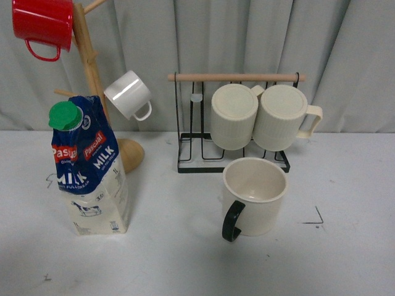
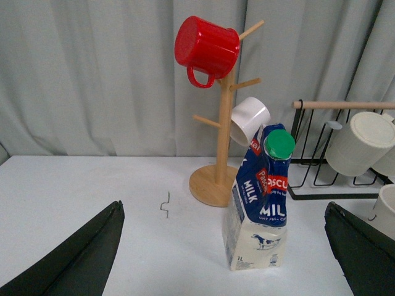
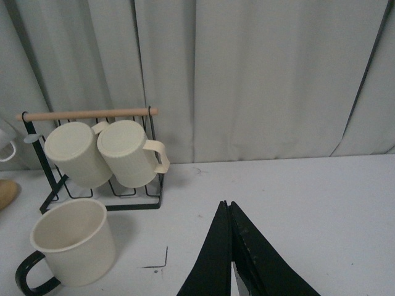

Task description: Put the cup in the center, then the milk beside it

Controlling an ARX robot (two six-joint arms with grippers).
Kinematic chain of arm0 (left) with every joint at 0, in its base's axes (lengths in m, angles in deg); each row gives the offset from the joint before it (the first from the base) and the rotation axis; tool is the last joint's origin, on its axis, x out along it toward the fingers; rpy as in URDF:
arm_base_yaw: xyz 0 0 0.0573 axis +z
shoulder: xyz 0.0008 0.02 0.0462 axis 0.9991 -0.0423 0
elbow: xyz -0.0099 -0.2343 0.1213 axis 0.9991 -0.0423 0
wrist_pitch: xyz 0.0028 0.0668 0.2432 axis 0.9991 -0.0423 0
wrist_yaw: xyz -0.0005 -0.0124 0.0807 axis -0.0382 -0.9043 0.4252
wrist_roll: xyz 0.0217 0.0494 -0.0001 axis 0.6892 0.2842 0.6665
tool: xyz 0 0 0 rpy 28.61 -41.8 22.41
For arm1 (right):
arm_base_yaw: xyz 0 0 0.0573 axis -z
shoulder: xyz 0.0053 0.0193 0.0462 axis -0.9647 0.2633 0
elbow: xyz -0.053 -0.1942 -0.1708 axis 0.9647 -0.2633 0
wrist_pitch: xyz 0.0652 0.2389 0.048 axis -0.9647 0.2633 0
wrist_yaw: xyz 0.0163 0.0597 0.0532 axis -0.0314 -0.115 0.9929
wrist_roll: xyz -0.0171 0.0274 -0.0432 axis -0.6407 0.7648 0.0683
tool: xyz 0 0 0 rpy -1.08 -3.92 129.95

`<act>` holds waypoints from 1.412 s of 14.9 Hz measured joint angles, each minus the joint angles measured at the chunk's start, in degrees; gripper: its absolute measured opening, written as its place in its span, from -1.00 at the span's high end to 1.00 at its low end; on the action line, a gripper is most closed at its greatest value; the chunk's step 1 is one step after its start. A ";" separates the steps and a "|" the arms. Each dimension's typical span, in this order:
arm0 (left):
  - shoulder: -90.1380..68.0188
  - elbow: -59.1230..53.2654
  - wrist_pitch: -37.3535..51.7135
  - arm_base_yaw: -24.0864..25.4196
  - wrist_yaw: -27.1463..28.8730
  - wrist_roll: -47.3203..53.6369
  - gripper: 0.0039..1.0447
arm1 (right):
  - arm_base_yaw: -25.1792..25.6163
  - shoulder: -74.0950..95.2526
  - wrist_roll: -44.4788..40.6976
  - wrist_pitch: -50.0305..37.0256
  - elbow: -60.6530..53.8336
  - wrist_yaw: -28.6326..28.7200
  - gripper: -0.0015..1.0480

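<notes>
One cup point(image 1: 254, 196) stood upright on the table point(image 1: 185, 246), just in front of the wire rack point(image 1: 185, 161), black handle facing the robot. The milk point(image 1: 89, 169) stood well off to its left by the wooden mug tree point(image 1: 86, 55). The left gripper point(image 2: 223, 209) gaped wide and empty, and the right gripper point(image 3: 226, 213) was pinched closed on nothing.

Black fingers on both arms, plain and matte.

On the left gripper point(image 2: 223, 206) I'm seeing two broad charcoal wedges, faintly grainy, one in the lower left corner of its wrist frame and one in the lower right, each narrowing to a blunt tip. The right gripper point(image 3: 227, 203) shows two slim black blades at bottom centre, tapering to a point, with a thin seam between them and a pale sliver low down.
</notes>
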 joint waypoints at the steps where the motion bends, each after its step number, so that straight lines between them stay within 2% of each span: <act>1: 0.00 0.00 0.00 0.00 -0.02 0.00 -0.88 | 0.00 -2.36 0.00 1.99 -0.02 0.00 0.96; 7: 0.00 0.00 0.00 0.00 -0.02 0.00 -0.88 | 0.00 -12.61 -0.02 12.13 -0.02 0.00 0.96; 13: 0.00 0.00 0.02 0.00 -0.02 0.00 -0.88 | 0.00 -18.95 -0.02 18.43 -0.02 0.02 0.96; 15: 0.00 0.00 0.00 0.00 0.02 0.00 -0.88 | 0.00 -28.24 -0.04 28.41 0.00 0.17 0.96; 18: 0.00 0.00 0.02 0.00 0.00 0.00 -0.88 | 0.00 -28.52 -0.09 28.37 0.00 0.20 0.96; 19: 0.00 0.00 0.02 0.00 -0.02 0.00 -0.88 | 0.00 -28.52 -0.13 28.52 0.00 0.20 0.81; 21: 0.00 0.00 0.00 0.00 -0.02 0.00 -0.88 | 0.00 -28.52 -0.13 28.52 0.00 0.20 0.36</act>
